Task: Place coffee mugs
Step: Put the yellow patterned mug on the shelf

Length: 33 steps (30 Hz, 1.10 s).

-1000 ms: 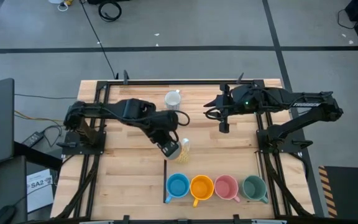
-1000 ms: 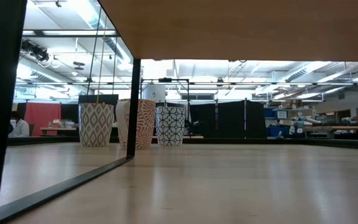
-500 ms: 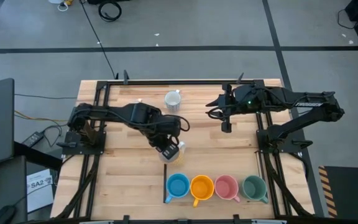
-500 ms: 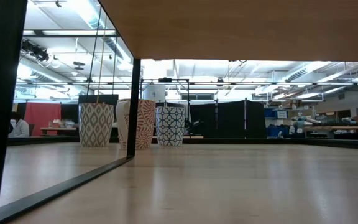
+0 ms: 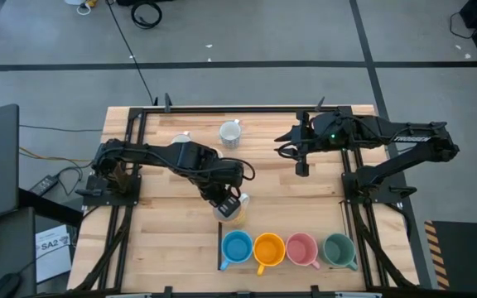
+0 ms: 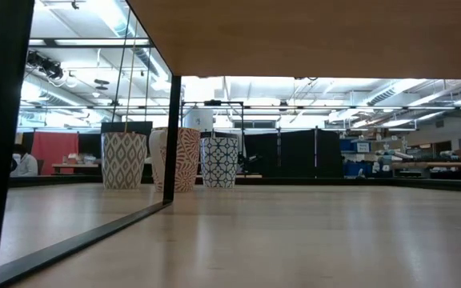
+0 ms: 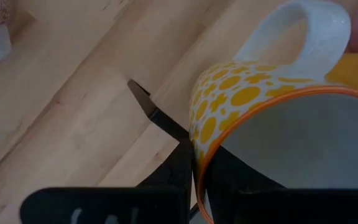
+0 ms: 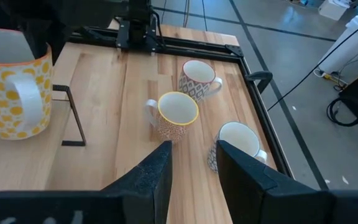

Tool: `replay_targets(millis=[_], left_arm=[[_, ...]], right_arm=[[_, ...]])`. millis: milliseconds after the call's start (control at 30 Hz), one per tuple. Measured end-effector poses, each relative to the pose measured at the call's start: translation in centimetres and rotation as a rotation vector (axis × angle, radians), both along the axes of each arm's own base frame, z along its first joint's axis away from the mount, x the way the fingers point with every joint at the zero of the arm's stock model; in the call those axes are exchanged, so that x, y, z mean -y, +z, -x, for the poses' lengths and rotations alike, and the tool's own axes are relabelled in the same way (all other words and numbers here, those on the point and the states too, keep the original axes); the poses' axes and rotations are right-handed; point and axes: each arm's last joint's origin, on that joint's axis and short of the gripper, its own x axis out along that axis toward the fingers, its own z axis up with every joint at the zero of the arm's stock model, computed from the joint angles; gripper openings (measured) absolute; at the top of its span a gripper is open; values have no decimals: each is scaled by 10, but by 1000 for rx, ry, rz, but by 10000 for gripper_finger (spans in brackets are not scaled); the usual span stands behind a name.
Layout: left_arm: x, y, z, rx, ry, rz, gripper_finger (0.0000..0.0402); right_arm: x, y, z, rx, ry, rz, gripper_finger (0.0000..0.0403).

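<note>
My left gripper (image 5: 224, 201) (image 7: 197, 163) is shut on a white mug with yellow dots and an orange rim (image 5: 233, 209) (image 8: 11, 81), just behind the row of blue (image 5: 237, 247), orange (image 5: 268, 247), pink (image 5: 301, 248) and green (image 5: 338, 248) mugs, which stand on their bases near the table's near edge. Three patterned white mugs (image 8: 197, 78) (image 8: 176, 115) (image 8: 238, 143) stand upright at the far left; one shows from above (image 5: 231, 132). My right gripper (image 5: 301, 168) (image 8: 191, 162) hovers open over the far right, touching nothing. My left gripper pinches the dotted mug's wall at the rim (image 7: 199, 155), about a quarter turn round from the white handle (image 7: 309, 31). One finger (image 7: 241, 183) is inside the mug and one (image 7: 180, 171) outside, coming from above. The mug is upright; its base is clear of the table.
A black metal frame stands at the end of a raised wooden shelf beside the dotted mug. Black frame rails (image 5: 131, 207) (image 5: 350, 207) run along both sides of the table. Bare wood lies to the left of the colored row.
My left arm has stretched out, carrying the dotted mug a short way toward the near edge, closer to the blue mug. My right arm has kept still.
</note>
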Motion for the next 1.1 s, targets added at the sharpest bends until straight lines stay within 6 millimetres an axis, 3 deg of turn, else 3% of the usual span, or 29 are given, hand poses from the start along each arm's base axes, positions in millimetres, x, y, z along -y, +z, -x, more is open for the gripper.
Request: replay_targets(millis=[1100], left_arm=[[6,1,-2,45,-59,-12,39]], right_arm=[[0,0,0,-1,0,0,131]])
